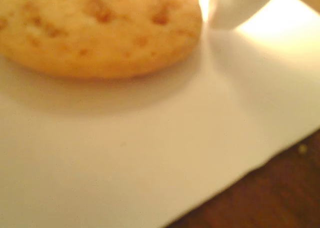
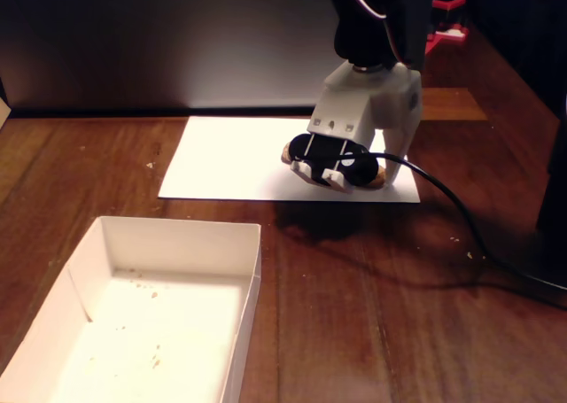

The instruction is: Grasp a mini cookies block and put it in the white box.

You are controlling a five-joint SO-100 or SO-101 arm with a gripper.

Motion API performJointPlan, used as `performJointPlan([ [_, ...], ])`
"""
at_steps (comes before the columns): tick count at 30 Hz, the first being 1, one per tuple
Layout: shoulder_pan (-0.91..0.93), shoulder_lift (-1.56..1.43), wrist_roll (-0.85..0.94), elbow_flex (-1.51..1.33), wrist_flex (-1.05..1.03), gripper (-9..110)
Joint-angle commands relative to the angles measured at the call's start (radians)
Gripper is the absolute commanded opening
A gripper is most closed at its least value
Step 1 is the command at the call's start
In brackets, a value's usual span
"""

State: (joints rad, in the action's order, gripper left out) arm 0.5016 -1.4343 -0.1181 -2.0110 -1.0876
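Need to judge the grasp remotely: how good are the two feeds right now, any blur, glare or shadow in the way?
Wrist view: soft and out of focus, the cookie fills the top, with blown-out glare on the paper sheet at upper right. Fixed view: sharper but dim and warm; the gripper covers most of the cookie and shadows the table; the white box is clearly lit.

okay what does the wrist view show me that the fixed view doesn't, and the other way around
Only the wrist view shows the cookie close up: its round, golden, speckled top, lying flat on the paper sheet, with a white finger right beside it.

Only the fixed view shows the white box with crumbs inside, standing on the wooden table nearer the camera than the sheet, plus the arm, the black cable and the gripper lowered over the sheet.

Both show the white sheet, the dark wood next to it, and part of the cookie; in the fixed view it is mostly hidden.
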Motion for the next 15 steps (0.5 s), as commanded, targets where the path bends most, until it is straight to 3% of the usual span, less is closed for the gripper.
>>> performJointPlan([
  [1, 0.003, -0.009, -0.012, 0.052, 0.006, 28],
  [15, 0.015, -0.009, -0.017, 0.043, 0.034, 24],
])
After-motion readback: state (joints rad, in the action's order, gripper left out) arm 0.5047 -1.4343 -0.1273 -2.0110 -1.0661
